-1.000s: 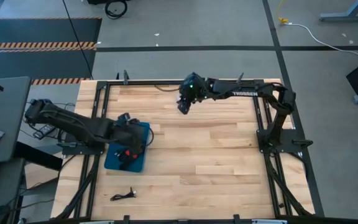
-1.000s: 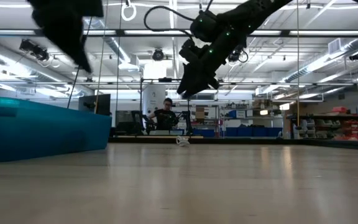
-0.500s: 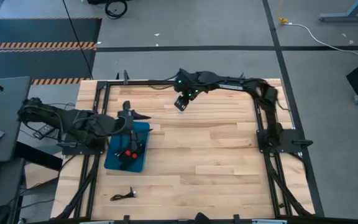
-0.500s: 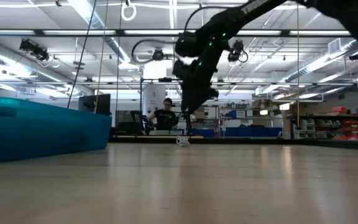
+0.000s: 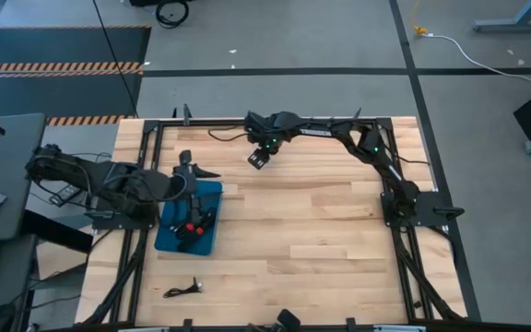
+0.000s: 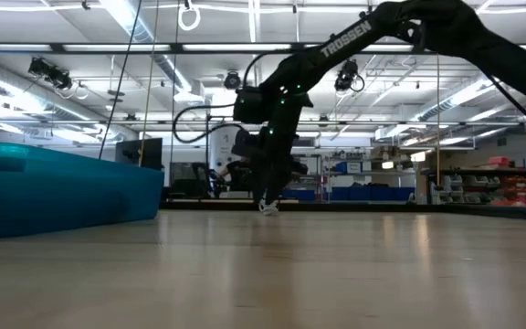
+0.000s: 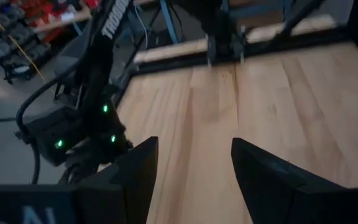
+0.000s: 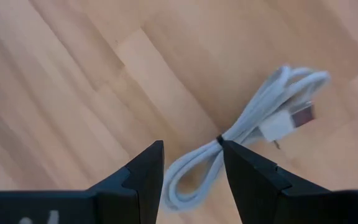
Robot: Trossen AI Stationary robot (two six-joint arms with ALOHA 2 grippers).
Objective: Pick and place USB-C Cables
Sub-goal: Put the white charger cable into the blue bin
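A white USB-C cable, bundled in a loop, lies flat on the wooden table near its far edge and also shows in the low view as a small white bundle. My right gripper hovers open just above it, fingers pointing down, at the far left-centre of the table. A black cable lies near the table's near edge. Red and black cables rest inside the blue bin. My left gripper is open and empty by the bin's far edge.
The blue bin stands at the table's left side. A black metal frame runs around the tabletop. Bare wood spreads across the middle and right of the table. A person sits in the room beyond the far edge.
My right gripper has come down over the white cable. My left gripper has drawn back from above the bin toward its far edge and has tipped up level.
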